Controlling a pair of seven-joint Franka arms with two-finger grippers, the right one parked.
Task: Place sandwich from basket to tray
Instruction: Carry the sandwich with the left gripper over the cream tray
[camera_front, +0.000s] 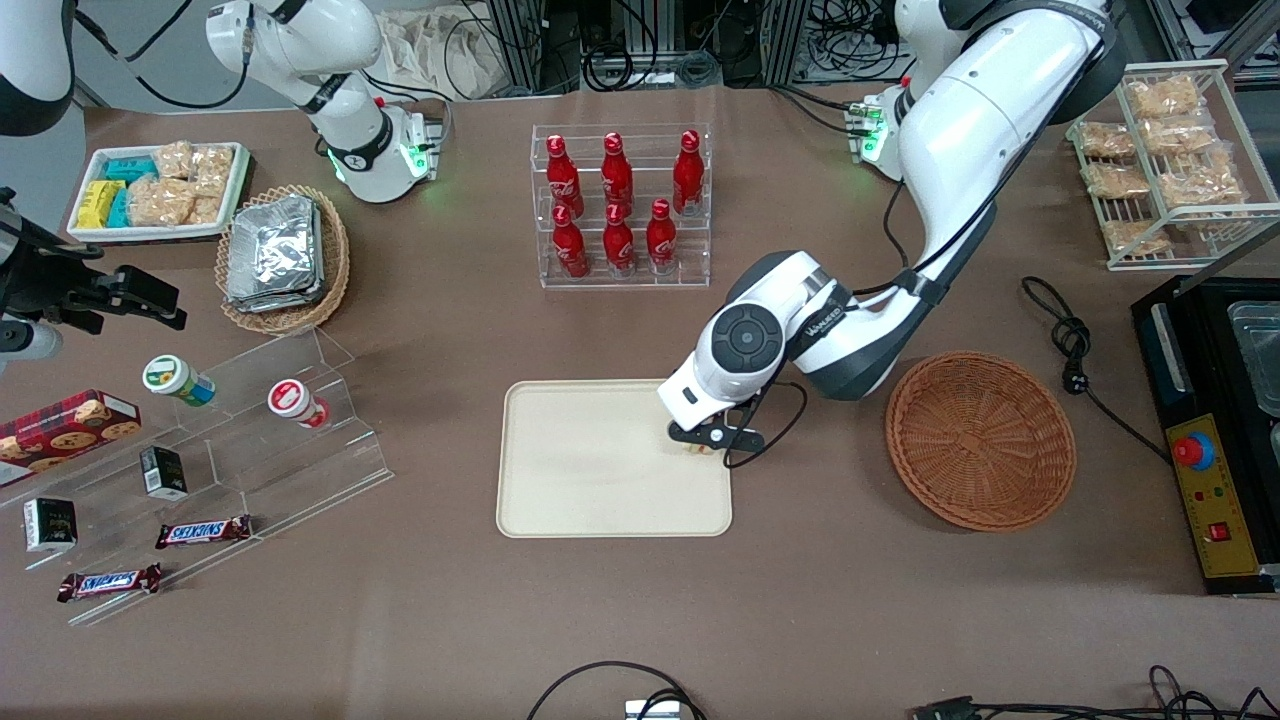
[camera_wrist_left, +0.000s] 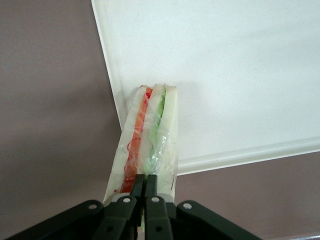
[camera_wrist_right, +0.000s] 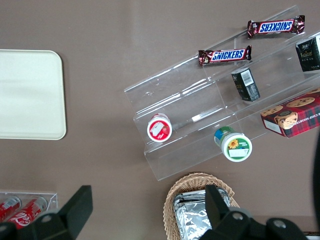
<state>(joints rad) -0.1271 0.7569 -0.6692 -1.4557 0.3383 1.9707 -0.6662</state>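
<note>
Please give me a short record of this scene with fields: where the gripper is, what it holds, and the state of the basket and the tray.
gripper: above the tray's edge toward the basket, shut on the sandwich
sandwich: wrapped, held by one end, over the tray rim
basket: holds nothing, beside the tray
tray: bare, sandwich not yet released

The black end effector (camera_wrist_left: 145, 192), on a white arm with dark grey joints over the tray's edge, pinches a sandwich (camera_wrist_left: 150, 142) of pale cream bread striped lengthwise with orange-red and green filling under clear wrap. The tray (camera_front: 590, 480) is plain cream-beige, the basket (camera_front: 980, 440) a reddish-brown weave, and the desk (camera_front: 640, 620) a flat dull brown. Farther from the camera, red bottles (camera_front: 618, 205) with white lettering stand in a clear rack
</note>
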